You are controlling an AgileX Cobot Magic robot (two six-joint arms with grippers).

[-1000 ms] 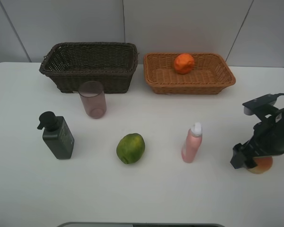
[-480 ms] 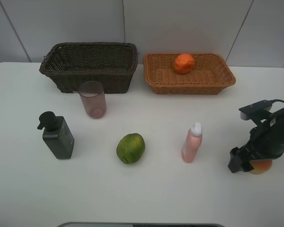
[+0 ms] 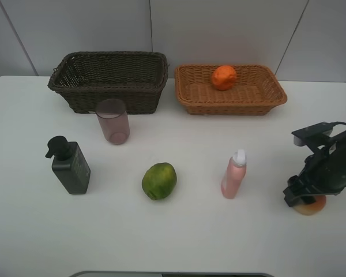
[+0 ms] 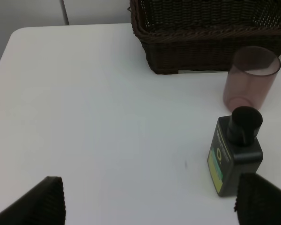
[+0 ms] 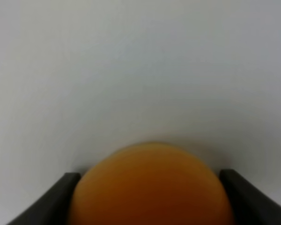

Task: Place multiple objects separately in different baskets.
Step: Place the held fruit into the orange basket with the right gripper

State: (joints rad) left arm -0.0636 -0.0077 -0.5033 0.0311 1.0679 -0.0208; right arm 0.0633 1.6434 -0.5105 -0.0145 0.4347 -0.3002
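Note:
At the table's right edge a red-yellow mango (image 3: 312,205) lies on the surface, and my right gripper (image 3: 303,198) is shut on it. The right wrist view shows the mango (image 5: 152,183) filling the gap, with both dark fingers (image 5: 61,199) against its sides. An orange (image 3: 224,77) lies in the light tan basket (image 3: 230,107). The dark brown basket (image 3: 118,97) shows nothing inside. My left gripper (image 4: 150,206) is open over bare table near the dark pump bottle (image 4: 235,161); the high view does not show it.
A translucent pink cup (image 3: 112,121) stands in front of the dark basket. The pump bottle (image 3: 70,165) stands at the left, a green round fruit (image 3: 159,180) in the middle, and a pink white-capped spray bottle (image 3: 234,174) to its right.
My right gripper has sunk lower over the mango and its jaws have drawn in from wide open onto the fruit. The left arm and the other objects have not moved.

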